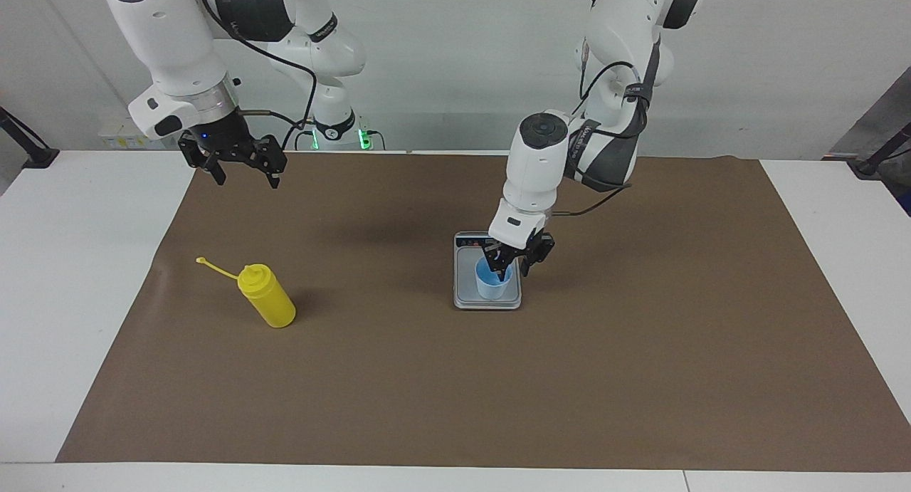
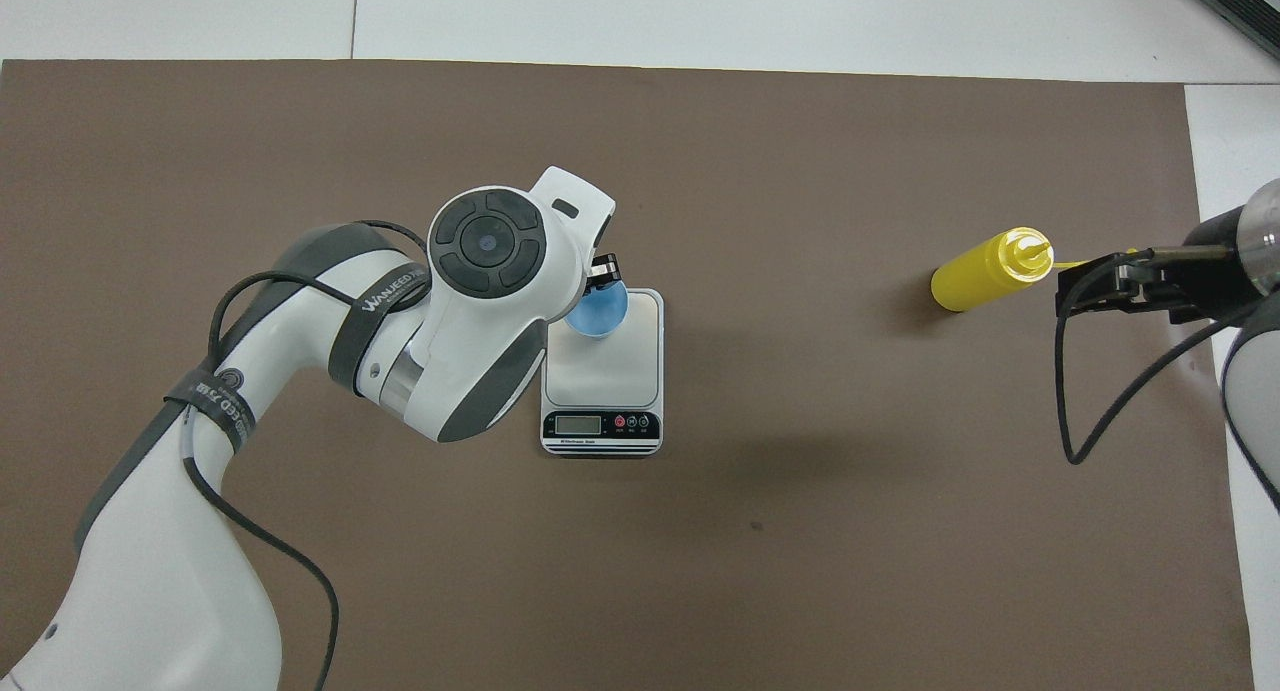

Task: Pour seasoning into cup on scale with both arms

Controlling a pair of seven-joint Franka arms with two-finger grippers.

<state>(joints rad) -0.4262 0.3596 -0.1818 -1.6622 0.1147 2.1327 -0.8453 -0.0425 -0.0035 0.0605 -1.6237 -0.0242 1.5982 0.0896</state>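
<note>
The light-blue cup stands upright on the silver-grey scale, on the part of the plate farthest from the display; both show in the overhead view, the cup and the scale. My left gripper is down at the cup, one finger inside the rim and one outside, with a gap between them. In the overhead view the wrist hides most of it. The yellow seasoning bottle stands toward the right arm's end of the table. My right gripper hangs open and empty, high over the mat's edge.
A brown mat covers most of the white table. The bottle's cap strap sticks out toward the right arm's end. The scale's display strip faces the robots.
</note>
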